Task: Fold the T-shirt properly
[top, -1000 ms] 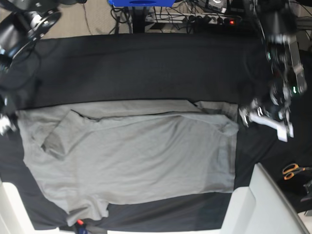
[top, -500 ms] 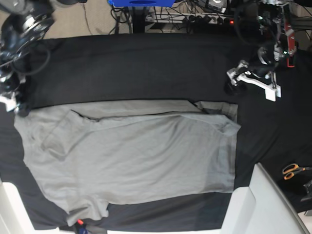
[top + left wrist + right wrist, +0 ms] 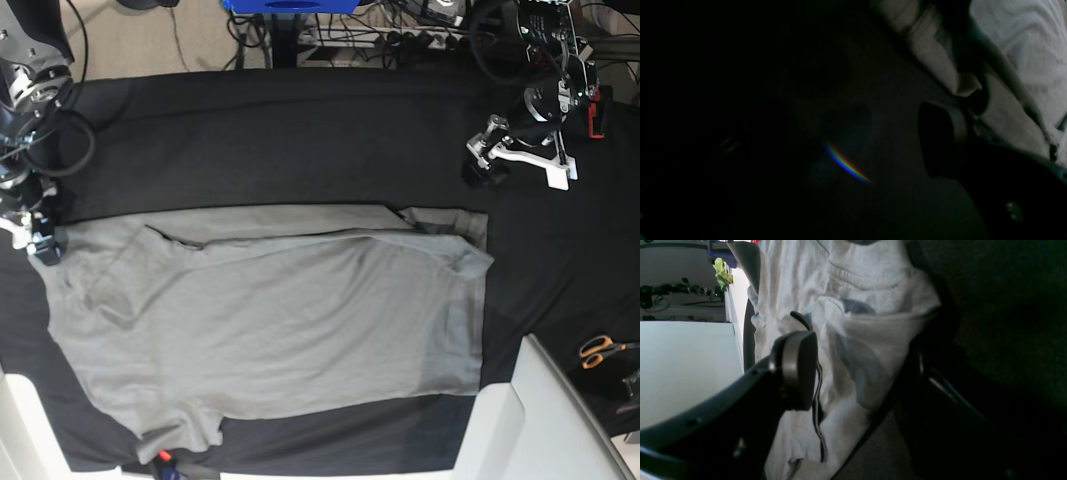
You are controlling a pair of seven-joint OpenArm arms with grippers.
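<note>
The light-grey T-shirt (image 3: 280, 320) lies spread on the black table cloth (image 3: 300, 140), its far edge folded over in a strip. My right gripper (image 3: 35, 240) is at the shirt's left edge. In the right wrist view its fingers (image 3: 796, 370) stand apart over the T-shirt (image 3: 853, 326), with cloth lying between them. My left gripper (image 3: 512, 165) hovers open over bare black cloth, back and right of the shirt's right corner. The left wrist view is dark: one of its fingers (image 3: 940, 140) shows, with the T-shirt (image 3: 1017, 50) at the upper right.
Orange-handled scissors (image 3: 600, 350) lie at the right edge. White panels (image 3: 520, 420) rise along the front right and front left. A blue bin (image 3: 290, 5) and cables sit behind the table. A small red object (image 3: 163, 458) shows by the shirt's front left corner.
My left gripper came down from the shirt's right edge and moved back over the black cloth. The right gripper came in to the shirt's left edge, and the folded sleeve there now lies flatter.
</note>
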